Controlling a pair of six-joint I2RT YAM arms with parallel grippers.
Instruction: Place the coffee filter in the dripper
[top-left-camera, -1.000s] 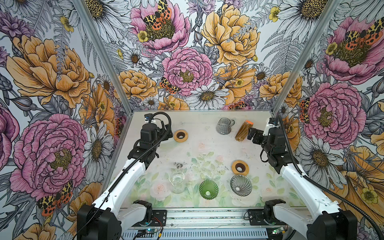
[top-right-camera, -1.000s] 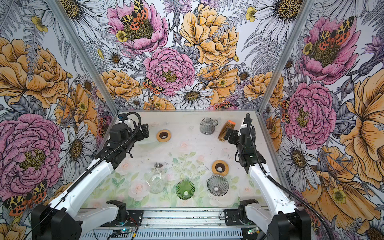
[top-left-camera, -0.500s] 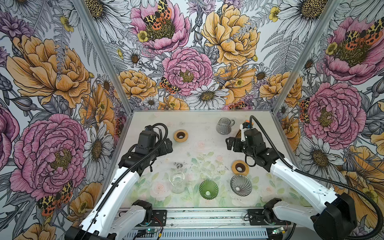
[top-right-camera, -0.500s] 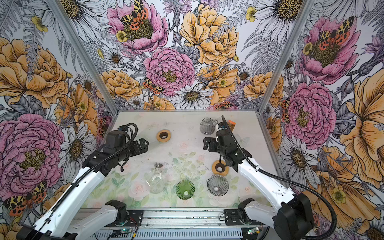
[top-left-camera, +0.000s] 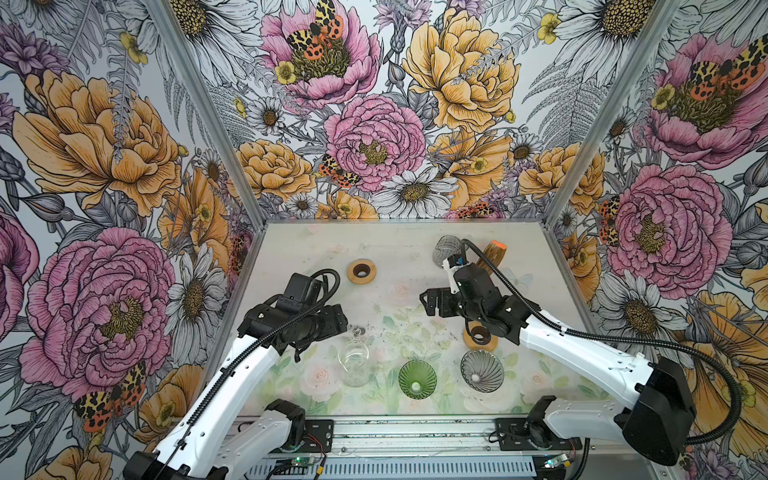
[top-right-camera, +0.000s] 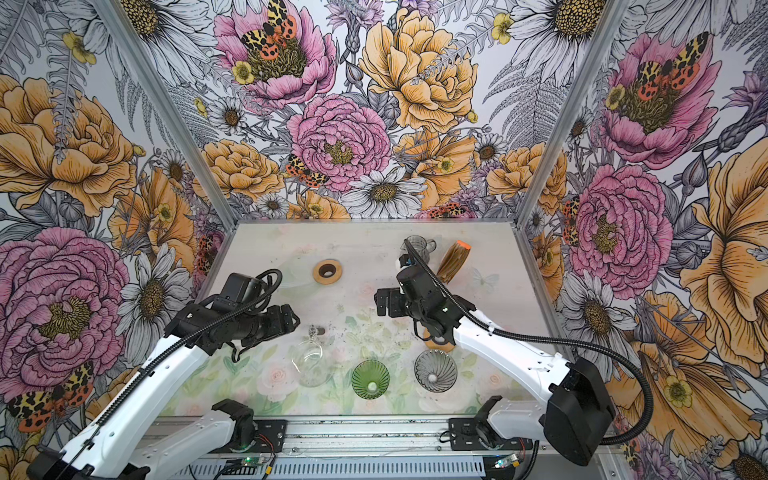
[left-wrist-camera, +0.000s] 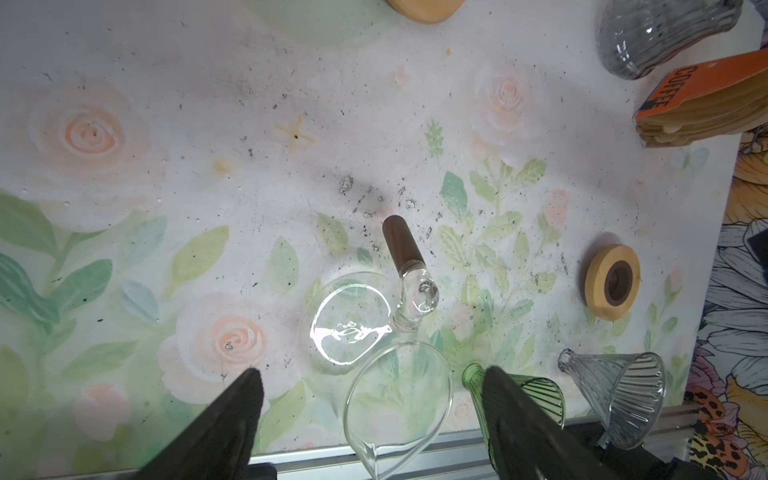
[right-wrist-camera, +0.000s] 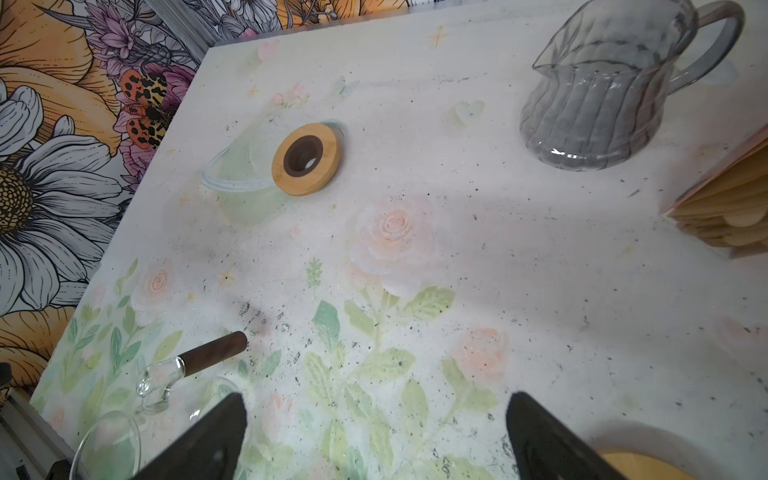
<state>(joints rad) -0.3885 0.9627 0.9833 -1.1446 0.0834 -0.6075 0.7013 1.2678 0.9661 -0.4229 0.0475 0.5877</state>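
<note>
The coffee filter pack (top-left-camera: 492, 255), tan paper under an orange label, lies at the back right, also in the left wrist view (left-wrist-camera: 706, 108) and the right wrist view (right-wrist-camera: 731, 208). A green dripper (top-left-camera: 417, 379) and a grey dripper (top-left-camera: 482, 370) stand side by side near the front edge. My left gripper (top-left-camera: 338, 322) hangs open just left of the clear glass server (top-left-camera: 354, 357), whose rim shows below its fingers (left-wrist-camera: 515, 415). My right gripper (top-left-camera: 428, 301) is open over the table's middle, empty, well apart from the filters.
A grey glass pitcher (top-left-camera: 444, 249) stands beside the filter pack. One wooden ring (top-left-camera: 362, 271) lies at the back left of the middle, another (top-left-camera: 480, 336) sits under my right arm behind the grey dripper. The metal rail (top-left-camera: 415, 432) runs along the front edge.
My right arm has swung from the back right corner out over the table's middle. My left arm has come forward and down toward the glass server.
</note>
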